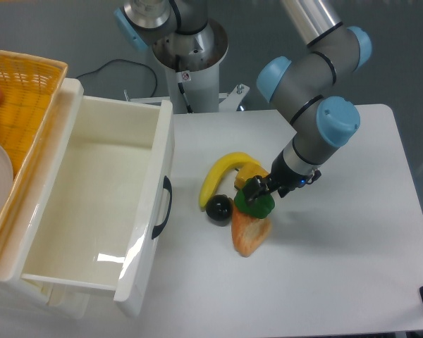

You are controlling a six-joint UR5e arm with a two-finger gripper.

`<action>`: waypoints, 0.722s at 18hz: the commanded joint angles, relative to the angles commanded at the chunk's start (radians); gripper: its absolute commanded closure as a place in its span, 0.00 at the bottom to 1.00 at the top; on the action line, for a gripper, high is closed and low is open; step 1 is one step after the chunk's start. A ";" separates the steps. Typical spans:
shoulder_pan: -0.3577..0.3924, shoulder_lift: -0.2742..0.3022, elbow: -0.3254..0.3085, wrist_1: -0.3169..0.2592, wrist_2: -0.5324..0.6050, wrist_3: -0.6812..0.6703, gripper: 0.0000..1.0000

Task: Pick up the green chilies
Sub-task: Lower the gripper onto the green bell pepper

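Gripper first: from my fixed camera I see the black two-finger tool at the end of the grey and blue arm lowered onto the small glossy bright green toy pepper, its dark fingers at the pepper's upper left edge. I cannot tell how far apart the jaws stand or whether they have a firm hold, because the fingers are small and dark against the green.

The green pepper sits near the middle of the white table, resting on the upper end of the yellow-orange chunk, which lies flat on the tabletop below it. Just to the pepper's left is the small black ball, touching or nearly touching the lower end of the curved yellow banana. The banana arcs above the ball and reaches toward the gripper; its far tip is right beside the fingers.

On the left I see the open white plastic drawer with a dark handle on its front, and beyond it the woven orange basket.
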 joint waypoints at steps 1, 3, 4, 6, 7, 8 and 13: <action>0.000 -0.002 0.000 0.000 0.000 0.000 0.00; 0.000 -0.002 -0.002 0.000 0.000 0.000 0.00; 0.000 -0.005 -0.002 0.002 0.000 0.002 0.00; -0.002 -0.009 -0.002 0.003 0.002 0.000 0.00; -0.002 -0.011 -0.002 0.003 0.002 0.000 0.00; -0.003 -0.014 -0.002 0.003 0.002 0.000 0.00; -0.005 -0.023 -0.002 0.006 0.002 -0.015 0.01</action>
